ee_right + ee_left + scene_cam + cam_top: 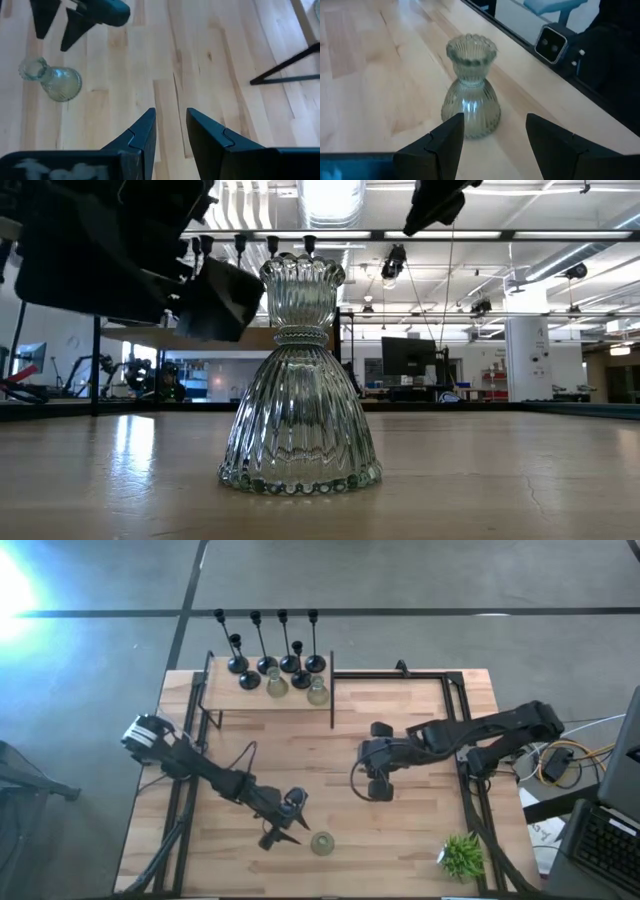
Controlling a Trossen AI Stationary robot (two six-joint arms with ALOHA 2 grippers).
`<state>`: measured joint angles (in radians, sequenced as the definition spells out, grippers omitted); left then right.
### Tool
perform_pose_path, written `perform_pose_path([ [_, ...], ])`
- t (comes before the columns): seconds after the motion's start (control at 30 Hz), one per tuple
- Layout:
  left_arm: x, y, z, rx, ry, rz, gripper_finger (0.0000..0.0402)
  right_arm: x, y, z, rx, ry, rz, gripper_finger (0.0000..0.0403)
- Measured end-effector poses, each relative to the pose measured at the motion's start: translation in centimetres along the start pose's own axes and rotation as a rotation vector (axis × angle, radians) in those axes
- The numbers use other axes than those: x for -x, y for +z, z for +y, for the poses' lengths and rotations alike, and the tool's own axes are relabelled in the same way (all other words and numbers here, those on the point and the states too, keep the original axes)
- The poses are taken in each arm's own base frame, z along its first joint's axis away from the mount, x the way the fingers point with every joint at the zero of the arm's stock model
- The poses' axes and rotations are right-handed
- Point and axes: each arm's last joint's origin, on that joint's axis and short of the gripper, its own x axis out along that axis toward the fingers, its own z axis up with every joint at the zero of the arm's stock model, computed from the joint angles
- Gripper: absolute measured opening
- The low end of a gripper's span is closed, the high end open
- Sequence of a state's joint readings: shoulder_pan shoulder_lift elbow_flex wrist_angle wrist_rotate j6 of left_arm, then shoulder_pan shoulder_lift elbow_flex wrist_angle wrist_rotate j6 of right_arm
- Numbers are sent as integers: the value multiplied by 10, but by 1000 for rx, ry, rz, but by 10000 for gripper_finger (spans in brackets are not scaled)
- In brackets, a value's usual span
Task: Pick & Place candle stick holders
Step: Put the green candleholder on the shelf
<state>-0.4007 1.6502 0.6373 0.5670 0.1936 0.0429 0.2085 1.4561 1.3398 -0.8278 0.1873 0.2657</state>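
A squat clear-greenish glass candle stick holder [470, 95] stands upright on its wide base on the wooden table [400, 840], near the front edge [322, 843]. My left gripper [495, 125] is open just short of it, slanting down from the table's left, and touches nothing. In the low view the holder [300, 380] fills the middle, with my left gripper [150, 270] dark above and behind it. My right gripper [380, 790] hangs open over the table's middle, with nothing between its fingers [147, 130].
A raised wooden shelf [230, 700] at the far left carries several black stemmed holders [265, 662] and two more glass ones [277, 685]. A small green spiky plant [462, 855] stands at the near right corner. A small camera [551, 44] sits at the table's near edge.
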Motion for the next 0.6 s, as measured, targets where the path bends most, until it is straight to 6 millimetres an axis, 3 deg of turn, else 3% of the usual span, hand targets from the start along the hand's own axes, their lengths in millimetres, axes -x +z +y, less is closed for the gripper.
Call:
perform_pose_path([
  [0.3, -19, 4, 3, 13, -55, -163, 215, 6, -12, -5, 26, -3, -13, 100],
  [0.6, -42, -5, 13, 38, -77, -134, 215, 12, -8, -5, 51, -8, -68, 100],
])
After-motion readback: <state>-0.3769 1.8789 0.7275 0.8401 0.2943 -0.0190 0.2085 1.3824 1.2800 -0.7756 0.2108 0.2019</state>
